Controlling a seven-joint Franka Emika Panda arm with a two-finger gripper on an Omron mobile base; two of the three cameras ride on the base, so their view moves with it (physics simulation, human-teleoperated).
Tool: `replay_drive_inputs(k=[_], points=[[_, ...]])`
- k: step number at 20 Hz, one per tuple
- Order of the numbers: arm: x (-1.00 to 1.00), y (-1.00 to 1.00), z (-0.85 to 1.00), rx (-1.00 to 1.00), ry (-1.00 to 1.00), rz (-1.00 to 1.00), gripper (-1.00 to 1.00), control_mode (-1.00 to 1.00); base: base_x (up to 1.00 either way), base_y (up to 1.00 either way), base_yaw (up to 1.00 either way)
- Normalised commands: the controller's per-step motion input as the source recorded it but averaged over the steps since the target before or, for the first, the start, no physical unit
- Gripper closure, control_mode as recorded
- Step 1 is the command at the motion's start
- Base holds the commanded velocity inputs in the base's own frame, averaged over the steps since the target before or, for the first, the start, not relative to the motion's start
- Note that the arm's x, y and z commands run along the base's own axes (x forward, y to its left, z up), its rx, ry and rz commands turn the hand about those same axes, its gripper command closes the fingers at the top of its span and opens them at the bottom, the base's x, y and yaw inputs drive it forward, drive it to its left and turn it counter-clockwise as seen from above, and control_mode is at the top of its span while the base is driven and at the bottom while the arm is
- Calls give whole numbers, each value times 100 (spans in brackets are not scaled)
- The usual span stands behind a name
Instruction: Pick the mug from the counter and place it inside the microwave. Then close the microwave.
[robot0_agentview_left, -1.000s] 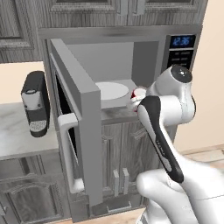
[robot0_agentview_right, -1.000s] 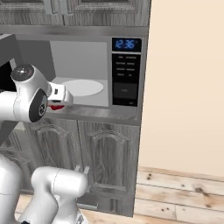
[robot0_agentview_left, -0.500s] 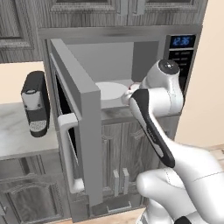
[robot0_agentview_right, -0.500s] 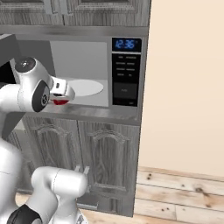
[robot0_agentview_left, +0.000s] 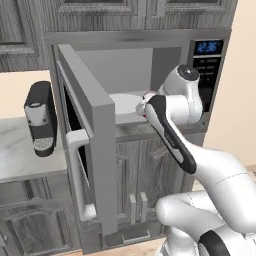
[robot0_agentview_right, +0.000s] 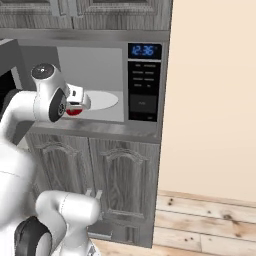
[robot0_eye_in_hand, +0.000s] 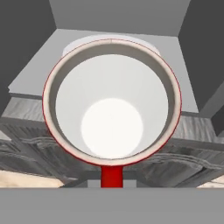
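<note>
The red mug (robot0_eye_in_hand: 112, 105) with its white inside hangs from my gripper (robot0_agentview_right: 75, 104), which is shut on it. Its handle (robot0_eye_in_hand: 111, 176) points toward the hand. In the right base view a red sliver of the mug (robot0_agentview_right: 73, 112) shows under the hand, at the front lip of the microwave (robot0_agentview_right: 144, 85). From the left base view the gripper (robot0_agentview_left: 145, 106) sits at the cavity's opening, beside the white turntable plate (robot0_agentview_left: 122, 102). The microwave door (robot0_agentview_left: 95, 145) stands wide open to the left. The plate (robot0_eye_in_hand: 74, 43) lies just beyond the mug's rim.
A black coffee machine (robot0_agentview_left: 40, 117) stands on the counter (robot0_agentview_left: 20, 160) left of the open door. Grey cabinets (robot0_agentview_right: 100, 170) run below the microwave and a pale wall (robot0_agentview_right: 215, 100) rises to its right. Wood floor (robot0_agentview_right: 205, 220) lies at lower right.
The hand has carried the mug a little further toward the microwave cavity, and the arm's elbow has swung with it. The door and the coffee machine have stayed put.
</note>
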Motion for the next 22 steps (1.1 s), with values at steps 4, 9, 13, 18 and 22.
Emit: replay_drive_inputs(k=[4,9,13,18,22], points=[[43,8,-13,0,0,4,100,-100,0,0,0],[46,15,-11,0,0,0,100,-100,0,0,0],[47,16,-1,0,0,0,100,-100,0,0,0],[44,18,0,0,0,0,100,-100,0,0,0],[42,1,-2,0,0,0,100,-100,0,0,0]])
